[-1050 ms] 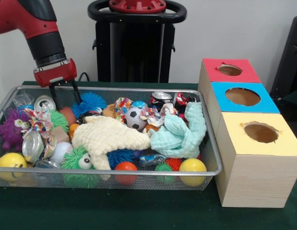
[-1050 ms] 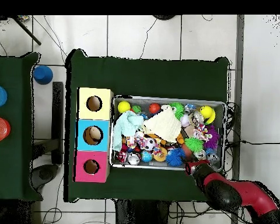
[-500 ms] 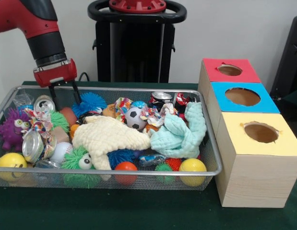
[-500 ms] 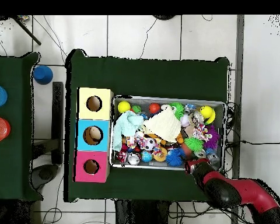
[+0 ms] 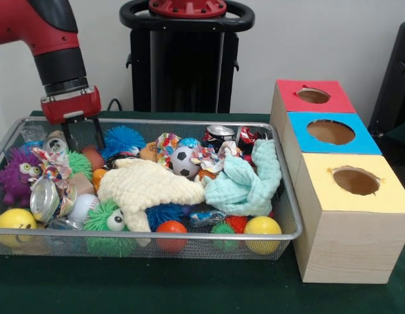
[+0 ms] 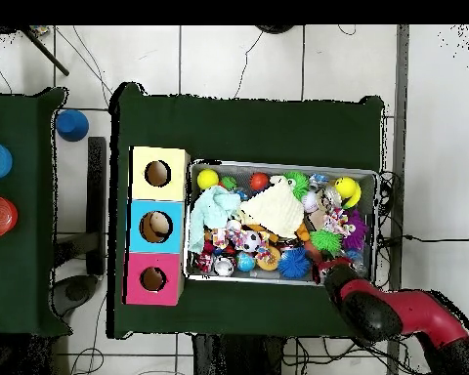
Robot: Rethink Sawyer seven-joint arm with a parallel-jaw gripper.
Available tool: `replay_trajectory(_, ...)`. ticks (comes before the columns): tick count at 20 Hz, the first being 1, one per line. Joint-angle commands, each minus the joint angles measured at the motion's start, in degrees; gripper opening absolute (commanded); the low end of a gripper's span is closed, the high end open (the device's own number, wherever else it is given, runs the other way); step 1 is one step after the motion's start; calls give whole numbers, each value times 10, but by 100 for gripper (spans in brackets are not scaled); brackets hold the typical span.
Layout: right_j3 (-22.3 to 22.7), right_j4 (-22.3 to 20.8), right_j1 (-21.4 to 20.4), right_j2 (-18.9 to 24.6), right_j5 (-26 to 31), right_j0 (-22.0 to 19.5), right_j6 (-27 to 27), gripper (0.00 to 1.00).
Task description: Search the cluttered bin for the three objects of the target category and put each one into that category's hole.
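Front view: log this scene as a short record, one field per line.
bin: wire mesh basket on the green table, full of mixed clutter
cloths: cream cloth in the middle, mint cloth beside it
balls: soccer ball, yellow ball, orange ball
cans: crushed can near the purple fuzzy toy
boxes: red box, blue box, yellow box, one hole each
gripper: gripper open, empty, fingers down inside the bin's far corner
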Motion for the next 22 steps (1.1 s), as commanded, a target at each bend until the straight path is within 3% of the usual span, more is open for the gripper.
replay_trajectory(1, -107, -42, 0, 8, 0, -14, -144, 0)
replay_trajectory(9, -107, -36, 5, 12, 9, -16, -153, 0)
replay_trajectory(14, -91, -41, 4, 12, 7, -21, -158, 0)
replay_trajectory(22, -47, -6, -21, 12, 36, -17, -139, 0)
